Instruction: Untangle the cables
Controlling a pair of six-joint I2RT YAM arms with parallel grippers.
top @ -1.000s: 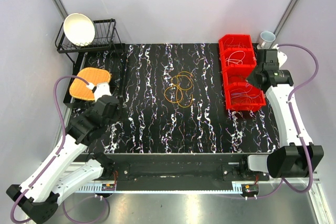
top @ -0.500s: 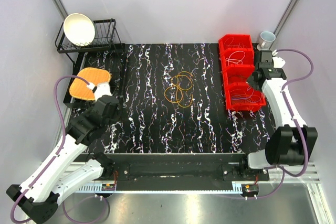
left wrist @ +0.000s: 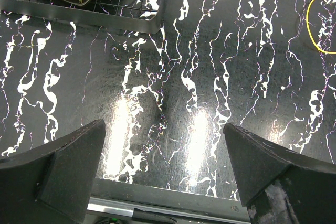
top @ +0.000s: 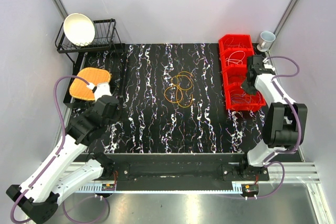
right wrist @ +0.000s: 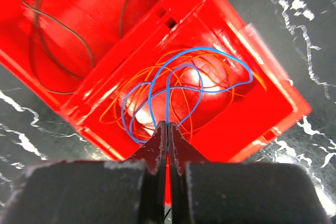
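A loose tangle of orange and yellow cables (top: 179,90) lies at the middle of the black marbled table. In the left wrist view one yellow loop (left wrist: 315,24) shows at the right edge. My right gripper (top: 247,86) hangs over the red bins (top: 239,72). Seen from its wrist, the right gripper (right wrist: 167,123) is shut on a blue cable (right wrist: 210,49), whose loops lie over thin orange cables (right wrist: 113,106) in one bin. My left gripper (top: 105,109) stays over the table's near left. The left gripper (left wrist: 163,127) is open with only bare table between its fingers.
A black dish rack with a white bowl (top: 80,29) stands at the far left. An orange woven mat (top: 89,83) lies on a tray in front of it. A cup (top: 266,39) sits to the right of the rearmost bin. The neighbouring bin (right wrist: 79,35) holds dark thin cables.
My right arm has lowered its gripper over the bins. The left arm has not moved.
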